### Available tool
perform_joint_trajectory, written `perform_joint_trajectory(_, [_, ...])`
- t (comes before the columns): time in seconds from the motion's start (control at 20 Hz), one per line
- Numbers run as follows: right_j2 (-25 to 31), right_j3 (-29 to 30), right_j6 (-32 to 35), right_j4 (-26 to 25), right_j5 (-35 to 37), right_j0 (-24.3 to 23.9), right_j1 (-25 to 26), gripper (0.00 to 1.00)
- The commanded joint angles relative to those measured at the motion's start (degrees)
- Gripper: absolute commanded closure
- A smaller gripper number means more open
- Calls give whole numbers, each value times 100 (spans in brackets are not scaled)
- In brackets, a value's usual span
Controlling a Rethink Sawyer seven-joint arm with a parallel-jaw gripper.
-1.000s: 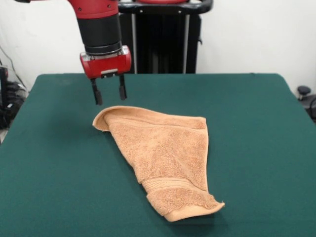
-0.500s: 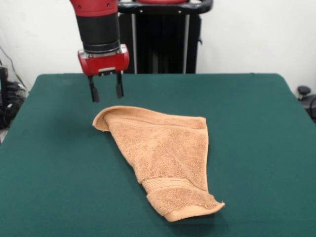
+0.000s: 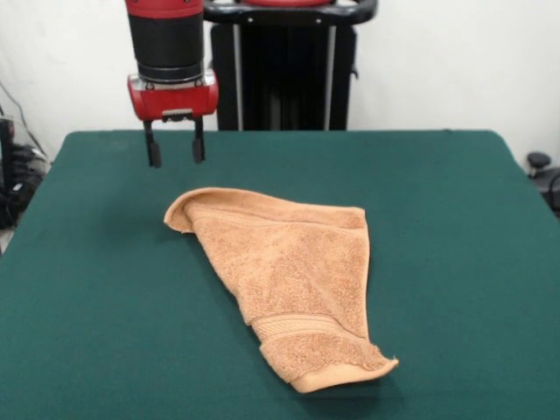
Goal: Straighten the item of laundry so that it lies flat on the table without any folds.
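Since the earlier frames: gripper [image 3: 176,154] risen and drawn back from the towel [image 3: 290,280], now higher above the table [image 3: 96,289] and further toward the far left of the towel's curled corner; towel itself unchanged in place and shape.

Towel: orange-tan terry, lying near the middle of the table in a roughly triangular outline, still folded over on itself. Curled, rolled-over corner at its far left end. Straight folded edge running from there along its far side to the right. Narrowing toward its near end, with a woven band crossing just short of the hem. Hem corner at the near right slightly lifted and turned up. Not flat.

Gripper: beyond the towel's curled corner, up and to the left of it, clear of the cloth, touching nothing. Two dark fingers [image 3: 153,150] pointing straight down, spread apart with a plain gap between them, empty. Red body above them on the black and red arm.

Table: dark green top showing all round the towel.
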Motion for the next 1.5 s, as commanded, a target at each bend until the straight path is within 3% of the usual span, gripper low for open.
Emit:
perform_joint_trajectory(0.05, [-251,-71,904,208,-234,246,60,0])
perform_joint_trajectory(0.35, [-236,-77,605,82,-256,316,117,0])
perform_joint_trajectory(0.7, [10,-256,-271,-634,-448,163,934,0])
perform_joint_trajectory(1.2, [183,-335,-351,-1093,-444,420,815,0])
perform_joint_trajectory(1.3, [347,-296,-589,-1251,-492,362,773,0])
perform_joint_trajectory(1.5, [1219,-43,-1690,-1612,-493,-131,776,0])
